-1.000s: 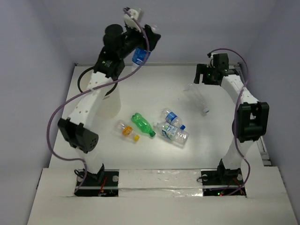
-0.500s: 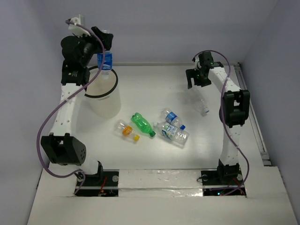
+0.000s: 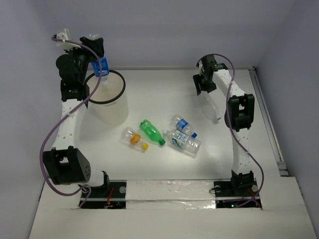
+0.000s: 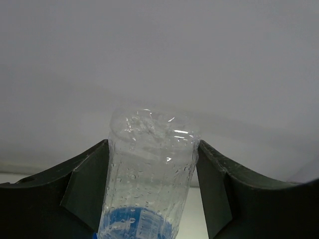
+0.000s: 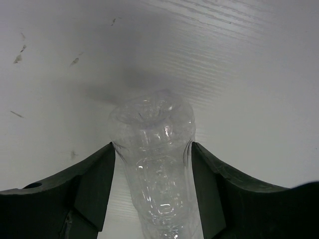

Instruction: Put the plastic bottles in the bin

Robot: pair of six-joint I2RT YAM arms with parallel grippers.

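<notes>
My left gripper [image 3: 97, 54] is shut on a clear bottle with a blue-white label [image 3: 101, 67] and holds it neck down over the back left rim of the bin [image 3: 121, 85], a translucent white tub with a black ring. In the left wrist view the fingers [image 4: 89, 184] press both sides of that bottle [image 4: 149, 174]. My right gripper [image 3: 204, 85] is down at the table's back right, closed on the plain clear bottle [image 3: 213, 109], which lies on the table. In the right wrist view its fingers [image 5: 97, 184] touch both sides of this bottle [image 5: 154, 129].
At the table's middle lie an orange-labelled bottle with a yellow cap [image 3: 135, 139], a green bottle [image 3: 152, 133], a blue-capped labelled bottle [image 3: 183, 125] and another clear labelled bottle [image 3: 183, 141]. White walls enclose the back and sides.
My left arm has swung left with the blue-labelled bottle, from right of the bin to over its back left rim. My right gripper has moved left and down onto the plain clear bottle.
</notes>
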